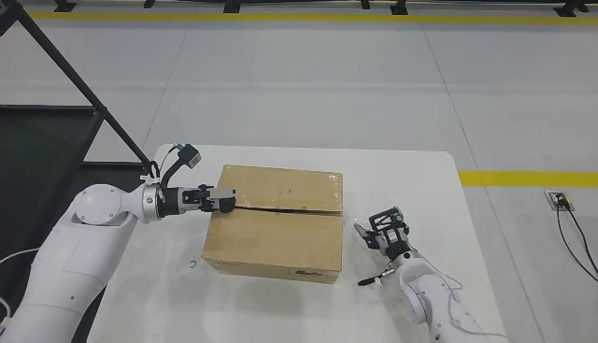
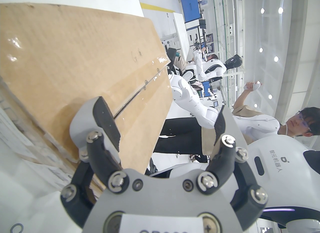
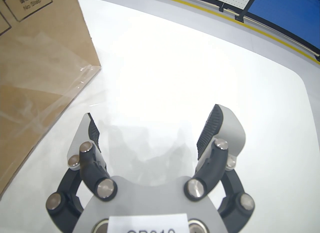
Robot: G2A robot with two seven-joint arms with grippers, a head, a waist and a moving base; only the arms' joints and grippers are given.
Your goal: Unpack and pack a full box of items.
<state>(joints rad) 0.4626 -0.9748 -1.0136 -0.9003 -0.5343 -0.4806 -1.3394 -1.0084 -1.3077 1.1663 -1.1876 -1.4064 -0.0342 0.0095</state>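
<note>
The left gripper (image 2: 162,108) has its jaws spread wide with nothing between them. One pad (image 2: 106,116) sits at the end of the cardboard box (image 2: 75,56), right where the centre seam (image 2: 140,91) runs out, and the other hangs in the air above the box's top. In the top view this gripper meets the box at its 9 o'clock end, level with the seam. The right gripper (image 3: 153,112) is also spread and empty, low over the white table (image 3: 175,56), near the box's 3 to 4 o'clock side but apart from it. The box sits closed at mid-table with both top flaps (image 1: 280,189) down. Glints along the seam suggest clear tape (image 2: 162,59), though whether it bonds the flaps is hard to tell. The risk I see is that if the left pad pries at a taped flap, the whole box may slide toward 3 o'clock or tip, since nothing braces it. The pad could also skid off the slick tape and tear the cardboard edge.
</note>
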